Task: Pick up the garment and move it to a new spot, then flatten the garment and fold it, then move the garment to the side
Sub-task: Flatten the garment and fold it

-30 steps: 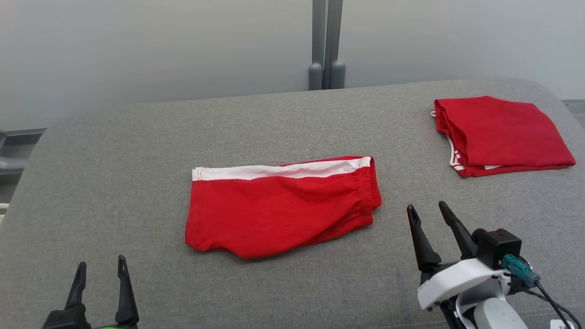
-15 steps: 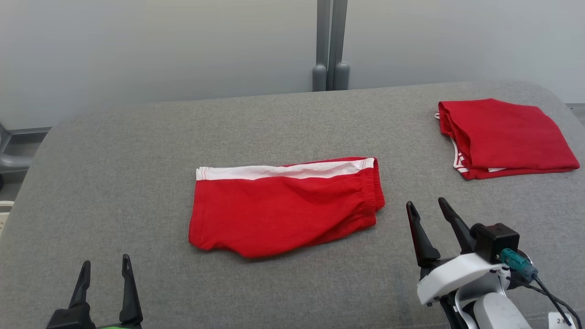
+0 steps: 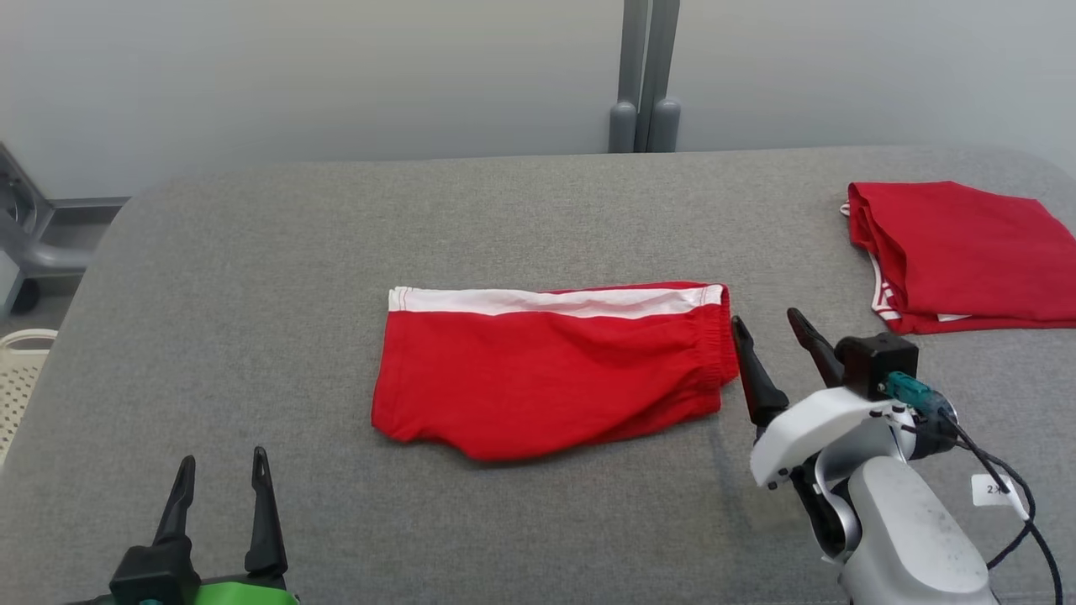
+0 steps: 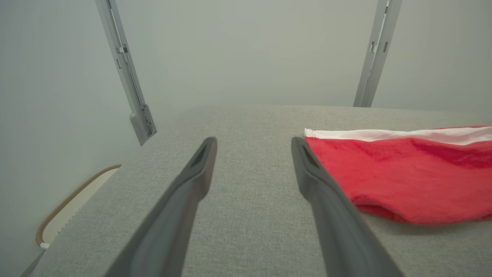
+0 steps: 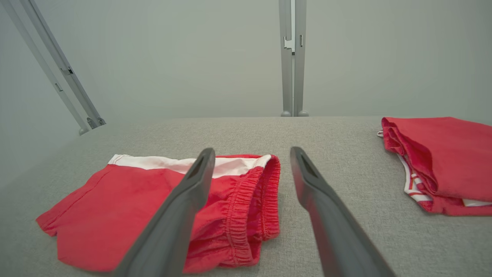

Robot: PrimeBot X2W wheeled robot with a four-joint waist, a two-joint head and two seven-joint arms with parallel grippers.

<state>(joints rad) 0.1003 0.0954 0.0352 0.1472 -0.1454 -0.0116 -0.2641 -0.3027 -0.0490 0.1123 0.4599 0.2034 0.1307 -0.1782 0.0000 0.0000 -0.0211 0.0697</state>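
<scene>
The view has swung a little, the camera turning and not the cloth, and through it the right gripper (image 3: 766,317) has closed in on the red shorts (image 3: 546,378), now sitting just off the elastic waistband (image 5: 240,207) where a second ago there was clear grey table (image 3: 252,294) between them. Its jaws are spread wide and carry nothing. In the right wrist view one finger lies across the shorts just beside the gathered waistband and the other over bare table; whether that finger actually touches the cloth is hard to say from here. The shorts lie mid-table, doubled over and fairly flat, white band along the far edge. The left gripper (image 3: 223,456) hangs low at the near left, jaws also wide apart and empty, well short of the leg hem (image 4: 403,181). Far right sits another folded red garment (image 3: 967,252), and a pale basket (image 3: 21,370) peeks in at the left edge. My read: folding looks done, and this approach sets up a pinch at the waistband to carry the shorts aside.
</scene>
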